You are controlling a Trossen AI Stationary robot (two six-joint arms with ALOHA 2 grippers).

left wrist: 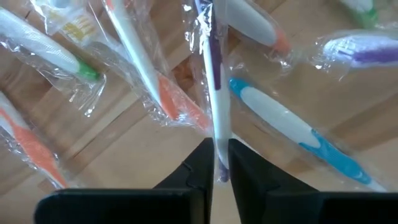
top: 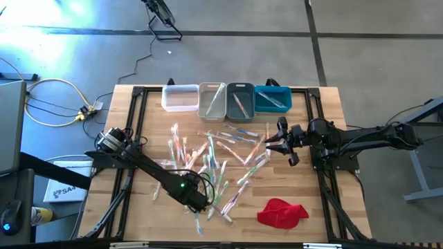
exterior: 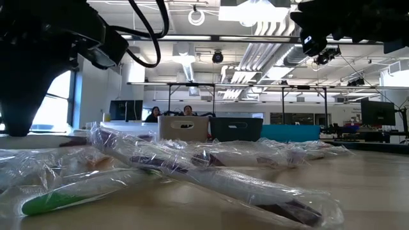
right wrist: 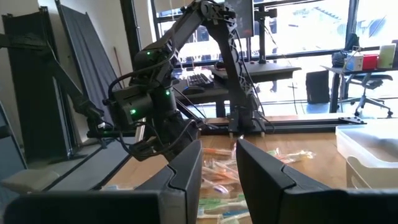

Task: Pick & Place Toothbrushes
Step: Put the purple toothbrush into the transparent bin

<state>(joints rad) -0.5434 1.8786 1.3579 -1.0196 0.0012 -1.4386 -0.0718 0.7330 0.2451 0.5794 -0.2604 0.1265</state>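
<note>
Left gripper (left wrist: 217,163) clenched on a wrapped purple-and-white toothbrush (left wrist: 214,81), low over the scattered toothbrushes (top: 208,155).
Right gripper (right wrist: 217,165) raised beside the pile, fingers parted, empty. Brush's gripped end hidden between the fingers. Wooden table (top: 332,200), red cloth (top: 282,211), bins (top: 226,99) at far edge; office beyond.

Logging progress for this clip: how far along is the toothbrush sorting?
Early. A few toothbrushes already lie in the beige bin, grey bin and blue bin. The left tool pinches a purple-handled toothbrush. Dozens remain scattered on the table; the right tool hovers empty.
</note>
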